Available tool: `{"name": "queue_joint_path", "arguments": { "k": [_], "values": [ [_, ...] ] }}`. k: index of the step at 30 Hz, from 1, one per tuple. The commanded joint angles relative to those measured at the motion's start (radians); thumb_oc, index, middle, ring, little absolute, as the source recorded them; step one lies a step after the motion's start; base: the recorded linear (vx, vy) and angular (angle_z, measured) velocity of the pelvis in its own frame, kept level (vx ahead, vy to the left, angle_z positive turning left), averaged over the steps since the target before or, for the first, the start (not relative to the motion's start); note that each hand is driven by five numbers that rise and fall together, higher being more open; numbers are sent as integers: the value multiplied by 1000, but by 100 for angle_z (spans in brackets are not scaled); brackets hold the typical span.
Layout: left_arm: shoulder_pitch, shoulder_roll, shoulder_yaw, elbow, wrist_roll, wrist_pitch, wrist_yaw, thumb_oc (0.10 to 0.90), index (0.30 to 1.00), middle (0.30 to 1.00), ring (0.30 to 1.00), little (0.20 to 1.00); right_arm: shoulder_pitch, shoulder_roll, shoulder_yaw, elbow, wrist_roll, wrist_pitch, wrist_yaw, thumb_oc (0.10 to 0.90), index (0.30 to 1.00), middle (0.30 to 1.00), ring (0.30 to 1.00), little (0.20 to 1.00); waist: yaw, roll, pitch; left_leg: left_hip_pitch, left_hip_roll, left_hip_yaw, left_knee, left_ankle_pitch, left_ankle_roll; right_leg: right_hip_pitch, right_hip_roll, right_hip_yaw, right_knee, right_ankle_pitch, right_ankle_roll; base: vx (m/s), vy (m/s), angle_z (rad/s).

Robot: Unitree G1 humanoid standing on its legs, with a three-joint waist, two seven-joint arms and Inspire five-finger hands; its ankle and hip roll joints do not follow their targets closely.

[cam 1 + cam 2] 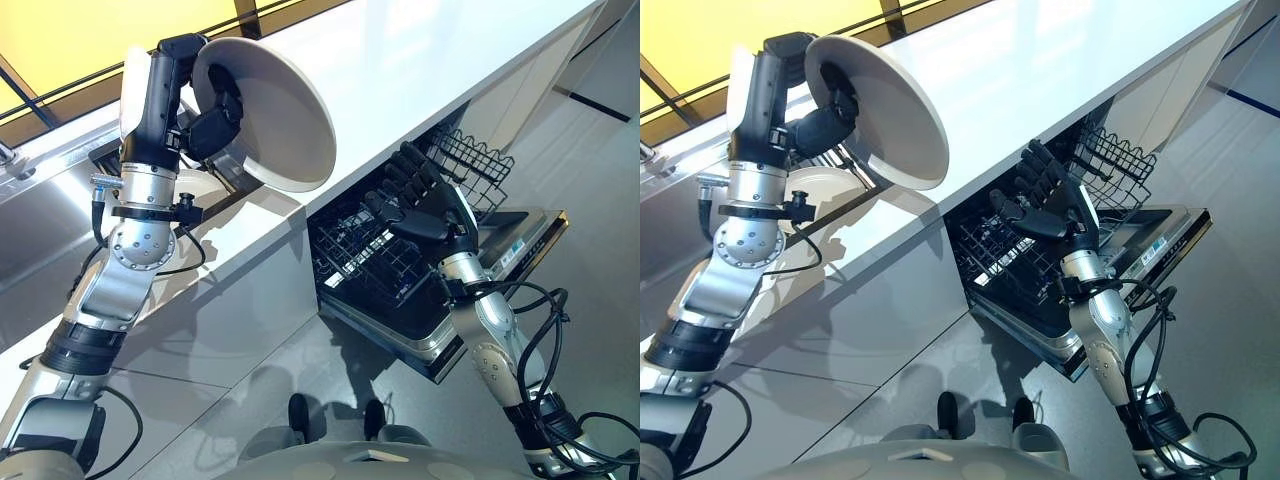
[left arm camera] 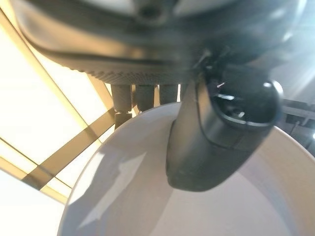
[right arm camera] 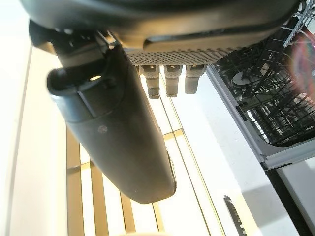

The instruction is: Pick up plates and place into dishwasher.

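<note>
My left hand (image 1: 212,122) is raised above the white counter (image 1: 420,70), shut on a round white plate (image 1: 285,120) that stands tilted on edge. In the left wrist view the thumb (image 2: 216,132) presses the plate's inner face (image 2: 147,201) while the fingers (image 2: 142,96) curl over its rim. A second white plate (image 1: 820,187) lies in the sink under that arm. My right hand (image 1: 420,200) hovers open over the dishwasher's pulled-out lower rack (image 1: 365,265), holding nothing. Its thumb (image 3: 118,128) and fingers (image 3: 167,81) are extended.
The dishwasher door (image 1: 510,250) hangs open below the counter edge, and an upper wire rack (image 1: 478,158) juts out behind the right hand. A metal sink (image 1: 40,210) lies at the counter's left end. Grey floor (image 1: 590,330) spreads to the right.
</note>
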Motion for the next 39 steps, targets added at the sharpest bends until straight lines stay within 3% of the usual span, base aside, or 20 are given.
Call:
{"name": "queue_joint_path", "arguments": {
  "k": [1, 8, 17, 27, 34, 39],
  "values": [
    [-223, 9, -37, 2, 45, -20, 98, 100, 300, 300, 300, 200, -123, 3, 29, -183, 64, -72, 36, 800, 900, 900, 900, 900, -27, -43, -93, 53, -31, 10, 2, -106, -25, 26, -43, -22, 9, -2, 101, -6, -22, -3],
    [-284, -30, -101, 38, 82, -22, 158, 100, 300, 300, 300, 200, -147, 20, 53, -207, 90, -57, 55, 800, 900, 900, 900, 900, -47, -44, -97, 53, -29, 23, 2, -107, -27, 20, -35, -3, 7, -1, 99, -6, -12, -5],
    [-345, -59, -160, 53, 118, 22, 198, 100, 300, 300, 300, 200, -150, 32, 84, -220, 154, -9, 98, 800, 900, 900, 900, 900, -66, -46, -100, 53, -24, 33, 2, -109, -26, 15, -27, 14, 4, -1, 95, -1, -11, -7],
    [-380, -106, -208, 129, 173, -2, 268, 100, 300, 300, 300, 200, -178, 71, 129, -220, 199, 20, 128, 800, 900, 900, 900, 900, -77, -48, -104, 52, -22, 39, 2, -110, -29, 10, -20, 30, 4, -3, 91, -5, -6, -6],
    [-386, -117, -231, 190, 194, 4, 281, 100, 300, 300, 300, 200, -185, 83, 133, -212, 218, 6, 117, 800, 900, 900, 900, 900, -81, -48, -108, 58, -19, 43, 2, -121, -30, 16, -19, 32, 4, -13, 90, 4, -2, 0],
    [-357, -121, -229, 249, 195, -38, 283, 100, 300, 300, 300, 200, -178, 91, 106, -210, 209, -13, 120, 800, 900, 900, 900, 900, -85, -47, -105, 55, -17, 49, 2, -112, -29, 11, -17, 35, 4, -4, 86, -25, 1, -3]
  ]
}}
